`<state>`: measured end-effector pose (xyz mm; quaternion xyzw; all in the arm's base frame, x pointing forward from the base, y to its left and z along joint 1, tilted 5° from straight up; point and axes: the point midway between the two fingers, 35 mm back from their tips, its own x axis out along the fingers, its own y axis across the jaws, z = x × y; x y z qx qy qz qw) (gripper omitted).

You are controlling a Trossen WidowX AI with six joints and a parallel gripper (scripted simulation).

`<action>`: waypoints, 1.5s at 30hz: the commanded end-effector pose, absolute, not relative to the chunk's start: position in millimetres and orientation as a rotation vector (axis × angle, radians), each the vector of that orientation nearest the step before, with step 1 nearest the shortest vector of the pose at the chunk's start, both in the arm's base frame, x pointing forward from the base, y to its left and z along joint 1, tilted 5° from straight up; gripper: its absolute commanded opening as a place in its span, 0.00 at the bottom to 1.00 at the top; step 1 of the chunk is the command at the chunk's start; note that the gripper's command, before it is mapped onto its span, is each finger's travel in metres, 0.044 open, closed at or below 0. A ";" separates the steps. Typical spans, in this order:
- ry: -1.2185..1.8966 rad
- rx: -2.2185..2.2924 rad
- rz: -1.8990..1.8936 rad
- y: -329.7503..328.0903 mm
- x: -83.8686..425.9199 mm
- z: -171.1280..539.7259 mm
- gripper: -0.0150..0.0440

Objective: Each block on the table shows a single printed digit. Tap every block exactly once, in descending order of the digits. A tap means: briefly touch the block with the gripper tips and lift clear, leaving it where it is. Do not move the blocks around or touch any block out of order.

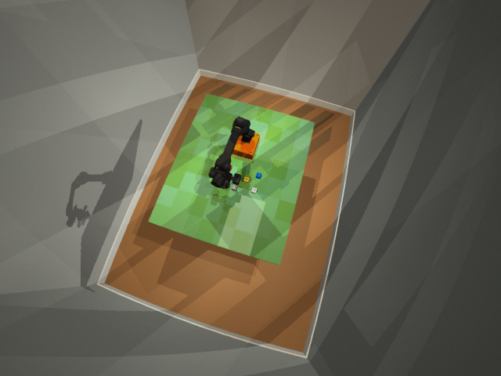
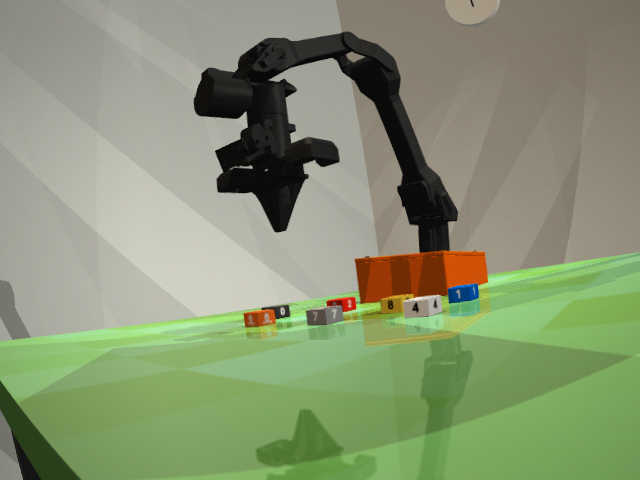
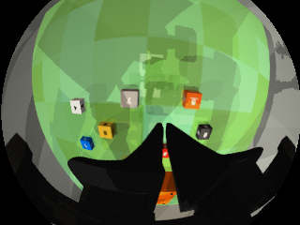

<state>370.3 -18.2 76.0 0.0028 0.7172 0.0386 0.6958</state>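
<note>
My gripper (image 2: 279,229) (image 3: 163,127) is shut and empty, high above the blocks. A yellow block (image 1: 246,178) (image 2: 391,304) (image 3: 106,130) shows 8, a grey block (image 1: 234,187) (image 2: 323,316) (image 3: 129,98) 7, and a white block (image 1: 254,189) (image 2: 422,306) (image 3: 77,106) 4. A red block (image 2: 341,303) (image 3: 165,153) shows 2, partly hidden by the fingers in the wrist view. A blue block (image 1: 258,175) (image 2: 463,293) (image 3: 86,142) shows 1 and a black block (image 2: 279,311) (image 3: 203,131) 0. An orange block (image 2: 259,318) (image 3: 192,99) has an unclear digit.
The orange base box (image 1: 246,146) (image 2: 403,279) (image 3: 166,195) of the arm stands behind the blocks. The green table top (image 1: 194,206) (image 2: 206,413) carries everything. In the top view the arm hides the orange and black blocks.
</note>
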 end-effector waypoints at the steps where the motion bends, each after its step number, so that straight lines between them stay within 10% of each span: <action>1: 1.597 0.012 0.061 -78.7 369.1 76.2 0.29; 45: 1.598 0.013 0.061 -76.3 365.2 -34.9 0.29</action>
